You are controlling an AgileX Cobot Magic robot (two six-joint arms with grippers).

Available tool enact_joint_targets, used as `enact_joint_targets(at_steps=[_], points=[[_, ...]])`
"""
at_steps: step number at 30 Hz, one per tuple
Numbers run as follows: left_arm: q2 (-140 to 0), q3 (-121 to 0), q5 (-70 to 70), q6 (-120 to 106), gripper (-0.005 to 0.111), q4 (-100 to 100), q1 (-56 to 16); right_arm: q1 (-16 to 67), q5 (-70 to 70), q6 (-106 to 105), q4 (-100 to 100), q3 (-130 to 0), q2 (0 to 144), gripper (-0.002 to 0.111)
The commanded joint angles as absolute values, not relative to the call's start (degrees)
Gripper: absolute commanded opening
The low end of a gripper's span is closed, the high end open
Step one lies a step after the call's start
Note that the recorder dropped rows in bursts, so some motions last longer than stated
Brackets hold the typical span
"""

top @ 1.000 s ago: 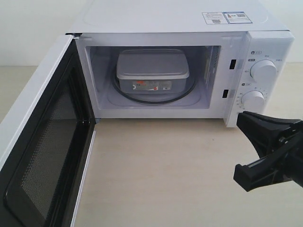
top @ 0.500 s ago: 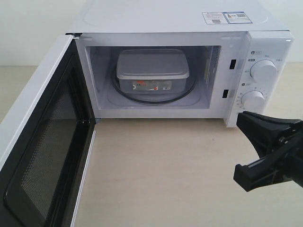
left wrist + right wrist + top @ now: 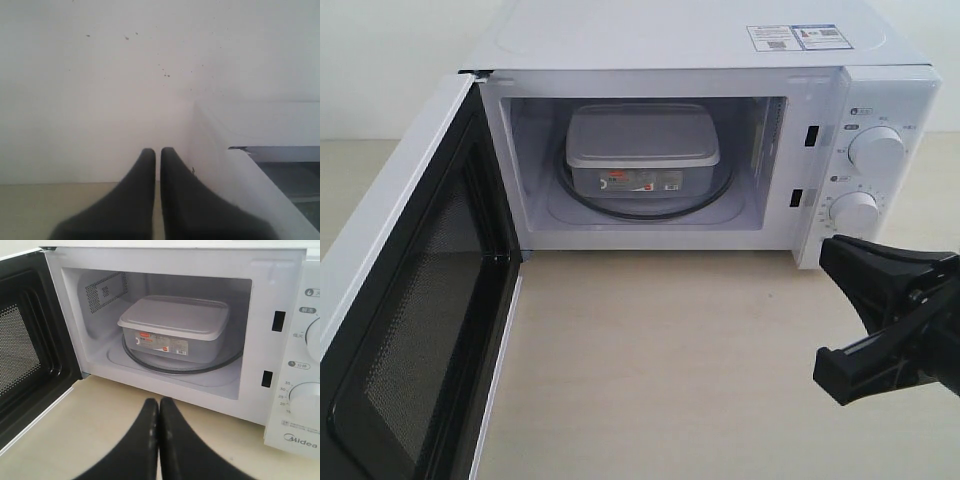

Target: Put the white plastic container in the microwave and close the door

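Note:
The white plastic container (image 3: 642,150) (image 3: 175,322), lid on, sits on the glass turntable inside the microwave (image 3: 720,40) (image 3: 287,315). The door (image 3: 410,330) (image 3: 25,350) stands wide open to the left, its mesh inner face showing. My right gripper (image 3: 159,401) is shut and empty, well above the table in front of the control panel and apart from it. Its black body (image 3: 910,310) shows at the right edge of the exterior view. My left gripper (image 3: 157,150) is shut and empty, beside the white outer face of the door (image 3: 225,170). It is out of the exterior view.
The microwave's two round knobs (image 3: 876,150) are on its right panel, just behind the right arm. Light wooden tabletop (image 3: 660,360) stretches in front of the cavity. A plain white wall (image 3: 100,90) stands behind.

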State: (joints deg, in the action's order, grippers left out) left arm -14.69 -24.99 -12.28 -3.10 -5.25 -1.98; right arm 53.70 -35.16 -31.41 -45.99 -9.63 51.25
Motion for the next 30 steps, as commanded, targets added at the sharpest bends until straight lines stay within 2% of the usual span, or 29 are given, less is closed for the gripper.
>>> enact_joint_targets(at_steps=[1,6,9,15,30], points=[[-19.37,-30.89,-19.18,-3.27,0.004,-1.9,-1.81,53.83,-35.61,-31.89,-45.9,-9.25,51.12,0.0],[-37.14,-48.34,-51.96,-4.15,0.004,-2.04,-1.81,53.83,-35.36,-31.89,-45.9,-9.25,51.12,0.0],[-47.63,-51.62,-66.08,-5.42,0.004,-10.69,-1.81,53.83,-35.38,-31.89,-46.03,-9.25,51.12,0.0],[-56.84,-51.62,-69.41,-22.68,0.004,-32.75,-1.81,53.83,-35.28,-31.89,-46.41,-9.25,51.12,0.0],[-64.93,-50.99,-68.48,-30.99,0.004,-41.35,-3.15,53.83,-42.19,-32.03,-46.99,-9.25,51.0,0.0]])
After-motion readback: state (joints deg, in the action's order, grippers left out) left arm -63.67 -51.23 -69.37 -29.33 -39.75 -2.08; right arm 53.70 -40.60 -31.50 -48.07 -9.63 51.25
